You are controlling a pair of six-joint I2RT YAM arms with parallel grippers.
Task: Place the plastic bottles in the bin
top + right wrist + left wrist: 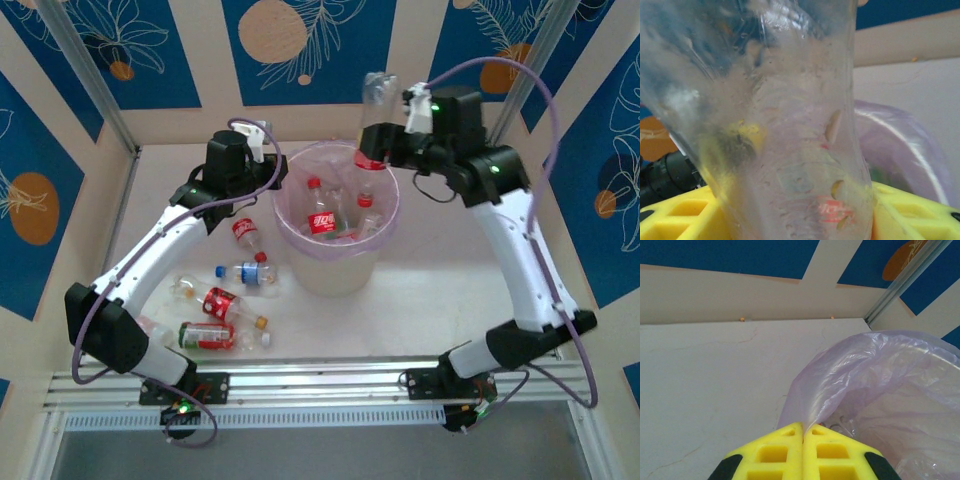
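The bin (338,262), white with a purple liner over its rim, stands mid-table and holds several red-labelled plastic bottles (322,215). My right gripper (382,148) is shut on a clear, red-labelled bottle (374,112), held upside down above the bin's far right rim. In the right wrist view that bottle (785,125) stands between the yellow fingers (912,212), with the liner (902,145) behind it. My left gripper (278,165) sits at the bin's left rim. Its yellow fingertips (790,440) are shut on the liner's edge (860,375). Several more bottles (225,303) lie on the table left of the bin.
The loose bottles lie between the bin and my left arm: a red-capped one (246,234), a blue-labelled one (248,272), and others near the front edge (210,337). Patterned walls close in the back and sides. A metal rail (320,385) runs along the near edge.
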